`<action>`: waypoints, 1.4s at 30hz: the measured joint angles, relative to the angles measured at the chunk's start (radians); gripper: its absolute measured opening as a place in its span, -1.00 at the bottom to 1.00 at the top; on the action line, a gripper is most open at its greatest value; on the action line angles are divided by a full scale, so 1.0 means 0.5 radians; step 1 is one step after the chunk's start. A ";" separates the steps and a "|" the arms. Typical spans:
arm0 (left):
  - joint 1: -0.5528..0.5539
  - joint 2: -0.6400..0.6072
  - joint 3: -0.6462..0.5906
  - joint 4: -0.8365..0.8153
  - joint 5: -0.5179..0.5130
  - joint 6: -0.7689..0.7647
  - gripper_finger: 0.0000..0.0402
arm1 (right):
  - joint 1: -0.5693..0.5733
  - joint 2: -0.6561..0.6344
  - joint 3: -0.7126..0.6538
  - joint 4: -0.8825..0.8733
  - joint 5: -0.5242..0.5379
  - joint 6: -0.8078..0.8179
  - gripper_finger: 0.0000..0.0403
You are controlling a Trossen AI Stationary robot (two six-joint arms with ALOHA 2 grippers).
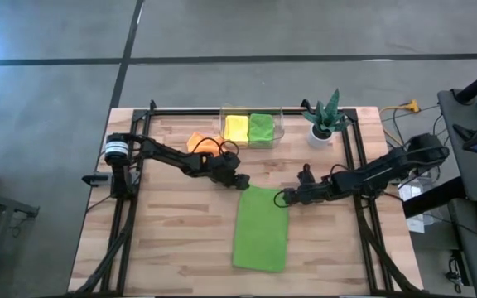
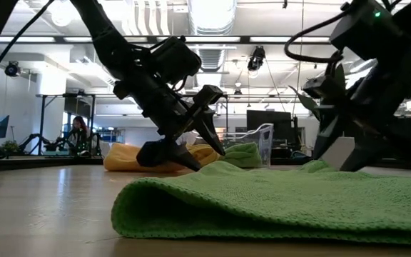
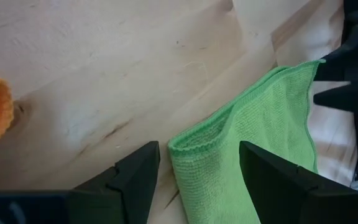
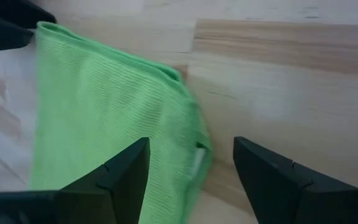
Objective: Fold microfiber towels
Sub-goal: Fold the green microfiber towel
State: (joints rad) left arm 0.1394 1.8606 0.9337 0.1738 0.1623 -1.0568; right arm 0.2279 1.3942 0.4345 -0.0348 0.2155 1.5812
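Note:
A lime green towel (image 1: 261, 228), folded double, lies flat on the wooden table (image 1: 172, 240), long side running near to far. My left gripper (image 1: 242, 183) stands open at its far left corner (image 3: 194, 140), one finger on either side. My right gripper (image 1: 282, 199) stands open at its far right corner (image 4: 188, 84), straddling the right edge. An orange towel (image 1: 201, 142) lies crumpled behind the left arm. A yellow towel (image 1: 236, 127) and another green one (image 1: 261, 128) sit folded in a clear box.
The clear box (image 1: 278, 124) stands at the table's far edge. A spiky green plant in a white pot (image 1: 322, 124) stands to the right of it. A black frame (image 1: 350, 157) runs around the table. Bare wood lies to the left of the green towel.

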 joint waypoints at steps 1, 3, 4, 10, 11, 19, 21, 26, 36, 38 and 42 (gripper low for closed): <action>0.000 0.000 0.000 0.000 0.001 0.001 0.05 | -0.003 0.028 0.015 0.019 -0.001 -0.009 0.13; 0.000 0.000 0.000 0.000 0.005 0.001 0.05 | -0.013 0.073 0.044 0.028 -0.006 -0.035 0.13; 0.000 0.000 0.000 0.000 0.007 0.001 0.05 | -0.019 0.093 0.061 0.029 -0.008 -0.046 0.13; 0.000 0.000 0.000 0.001 0.016 0.001 0.05 | -0.093 0.202 0.150 0.033 -0.115 -0.165 0.12; 0.000 0.000 0.000 0.001 0.016 0.001 0.05 | -0.105 0.220 0.165 0.032 -0.132 -0.187 0.11; -0.002 0.000 -0.002 0.002 0.030 0.001 0.05 | -0.152 0.263 0.209 -0.019 -0.191 -0.299 -0.03; -0.003 -0.001 -0.002 0.002 0.033 0.001 0.05 | -0.152 0.263 0.207 -0.035 -0.190 -0.301 -0.10; -0.003 -0.001 -0.002 0.002 0.072 0.001 0.05 | -0.152 0.262 0.206 -0.077 -0.185 -0.368 -0.34; -0.036 -0.006 -0.001 -0.093 0.239 0.043 0.05 | -0.157 0.263 0.197 -0.128 -0.176 -0.459 -0.86; -0.037 -0.003 -0.001 -0.094 0.227 0.055 0.04 | -0.159 0.263 0.196 -0.130 -0.176 -0.464 -0.92; -0.033 -0.001 -0.002 -0.077 0.145 0.053 -0.06 | -0.159 0.262 0.196 -0.128 -0.175 -0.464 -0.95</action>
State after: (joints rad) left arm 0.1227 1.8603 0.9325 0.1351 0.2350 -1.0302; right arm 0.1482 1.5253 0.5327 -0.0986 0.1280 1.3491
